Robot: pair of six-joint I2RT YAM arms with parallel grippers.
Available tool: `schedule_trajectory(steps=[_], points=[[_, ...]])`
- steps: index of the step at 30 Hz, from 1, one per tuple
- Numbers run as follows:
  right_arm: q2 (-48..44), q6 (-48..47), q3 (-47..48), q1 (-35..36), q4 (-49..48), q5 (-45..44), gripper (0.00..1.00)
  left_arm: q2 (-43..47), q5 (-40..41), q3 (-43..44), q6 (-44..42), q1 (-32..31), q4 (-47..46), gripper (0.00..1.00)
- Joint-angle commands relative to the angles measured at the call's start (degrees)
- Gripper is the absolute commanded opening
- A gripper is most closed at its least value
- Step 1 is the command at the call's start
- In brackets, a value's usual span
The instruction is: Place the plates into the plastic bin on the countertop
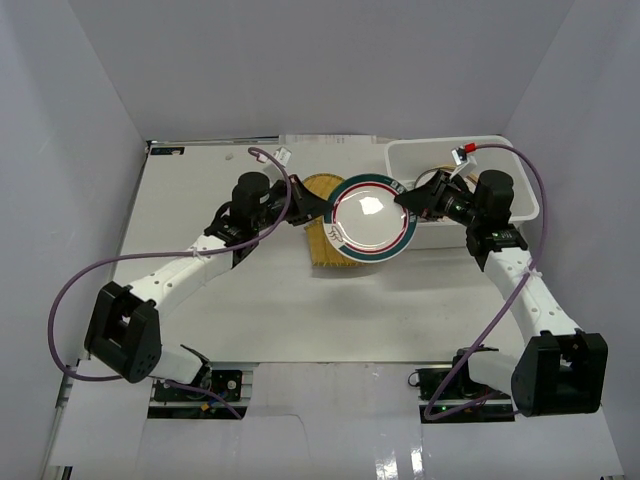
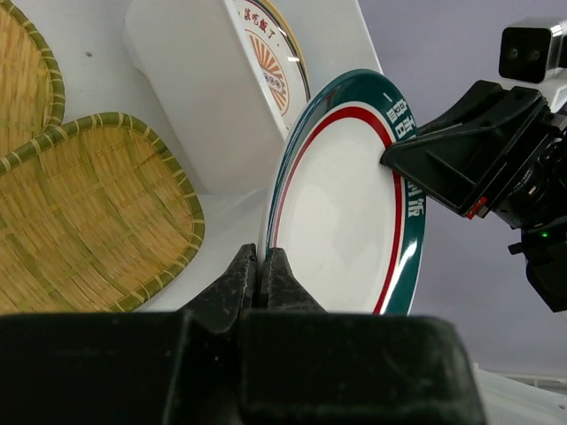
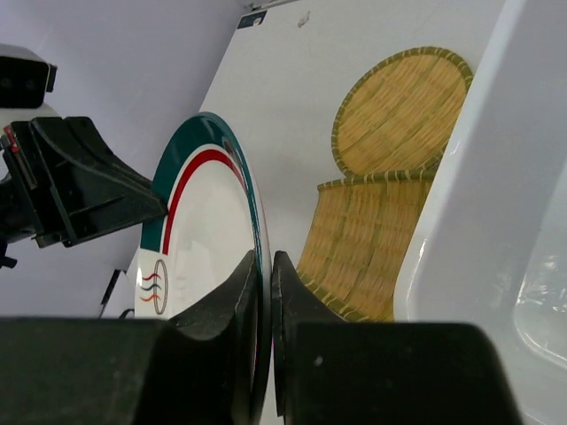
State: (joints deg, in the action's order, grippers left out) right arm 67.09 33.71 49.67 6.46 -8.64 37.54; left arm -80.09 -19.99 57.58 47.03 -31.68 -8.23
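A white plate with a green and red rim (image 1: 370,218) hangs above the countertop (image 1: 250,290), gripped on opposite edges by both grippers. My left gripper (image 1: 318,212) is shut on its left rim, seen in the left wrist view (image 2: 263,270). My right gripper (image 1: 405,200) is shut on its right rim, seen in the right wrist view (image 3: 266,274). Beneath it lie a round woven plate (image 1: 320,185) and a squarish woven plate (image 1: 335,258). The white plastic bin (image 1: 520,190) stands at the far right. A second patterned plate (image 2: 276,62) shows inside it. The blue plate is out of view.
Grey walls close in the countertop on three sides. The right arm reaches over the bin's near side and hides most of its inside in the top view. The woven plates (image 3: 403,111) lie just left of the bin wall (image 3: 478,195).
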Motion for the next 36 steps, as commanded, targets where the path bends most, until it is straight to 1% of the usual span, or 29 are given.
schedule_trajectory(steps=[1,2,3,4,5,6,7,8,9,13,14,16,20,21,22,23,25,26,27,29,31,34,35,36], points=[[-0.5,-0.1,1.0,-0.2,-1.3,1.8,0.08,0.0,3.1,3.4,-1.8,-0.1,-3.4,0.08],[-0.6,-0.1,1.5,-0.4,-1.2,1.7,0.08,-0.1,4.2,3.4,-2.3,-0.1,-3.0,0.11],[-0.5,0.1,1.8,-0.7,-1.4,0.4,0.08,-0.1,6.3,3.5,-2.9,-0.1,-2.8,0.18],[-0.4,0.5,2.2,-2.2,-1.4,-0.9,0.08,-0.8,7.4,3.6,-4.3,-0.2,-2.1,0.40],[0.1,0.8,3.3,-3.2,-1.5,-3.3,0.08,-1.2,8.5,3.8,-4.8,-0.2,-1.0,0.51],[0.8,1.6,4.1,-4.7,-1.6,-4.2,0.08,-1.8,9.8,4.6,-5.4,-0.1,0.4,0.61],[1.5,2.1,5.0,-8.4,-1.6,-5.0,0.08,-2.4,12.4,4.9,-6.0,-0.1,3.1,0.68],[3.4,2.6,5.9,-10.0,-1.6,-6.1,0.08,-3.6,13.4,4.9,-6.9,-0.1,4.2,0.74],[4.4,3.9,7.4,-13.5,-2.1,-6.6,0.08,-4.3,14.9,4.7,-7.2,0.0,5.9,0.76],[9.0,6.3,8.3,-19.7,-3.0,-11.1,0.08,-7.6,17.5,4.6,-9.0,0.3,10.6,0.77],[10.2,6.2,7.9,-20.3,-3.3,-14.4,0.08,-8.8,17.4,4.4,-9.1,0.4,11.1,0.77],[11.7,5.0,7.0,-20.8,-3.0,-18.4,0.08,-10.0,16.5,3.0,-9.3,0.5,11.6,0.77],[15.9,3.9,6.1,-21.0,-2.9,-23.5,0.08,-13.0,16.9,1.2,-10.5,0.4,13.0,0.75],[16.1,3.8,5.9,-21.0,-2.9,-24.3,0.11,-13.9,17.3,1.0,-11.1,0.4,13.5,0.74],[16.3,3.6,5.6,-21.0,-2.9,-24.8,0.14,-14.2,17.6,0.3,-11.3,0.4,13.7,0.73],[16.1,3.6,5.5,-21.0,-3.0,-25.3,0.29,-14.5,18.7,-0.2,-11.5,0.4,13.8,0.73],[15.2,3.6,4.8,-21.0,-3.4,-25.2,0.50,-15.0,19.1,-0.7,-11.9,0.4,13.7,0.71],[13.5,4.2,4.5,-21.0,-4.4,-24.4,0.71,-15.4,19.1,-0.9,-12.0,0.3,13.7,0.71],[12.6,4.4,4.2,-21.0,-4.7,-23.9,0.79,-16.0,19.1,-0.9,-12.0,0.4,13.7,0.70],[9.4,4.7,3.9,-20.8,-4.5,-22.6,0.91,-17.9,17.3,-0.7,-11.9,0.4,13.4,0.70],[5.6,4.8,3.1,-20.4,-4.5,-21.5,0.95,-19.8,15.4,-1.2,-10.9,0.4,12.2,0.68],[1.7,4.2,0.3,-18.3,-4.9,-19.6,0.96,-20.9,13.1,-3.3,-9.5,0.5,8.2,0.67],[-0.8,3.9,-0.6,-17.4,-4.9,-18.8,0.95,-21.6,13.0,-4.0,-9.3,0.6,5.9,0.65],[-2.0,3.1,-2.4,-15.0,-5.0,-18.5,0.95,-22.1,12.6,-4.8,-9.2,0.7,3.4,0.64]])
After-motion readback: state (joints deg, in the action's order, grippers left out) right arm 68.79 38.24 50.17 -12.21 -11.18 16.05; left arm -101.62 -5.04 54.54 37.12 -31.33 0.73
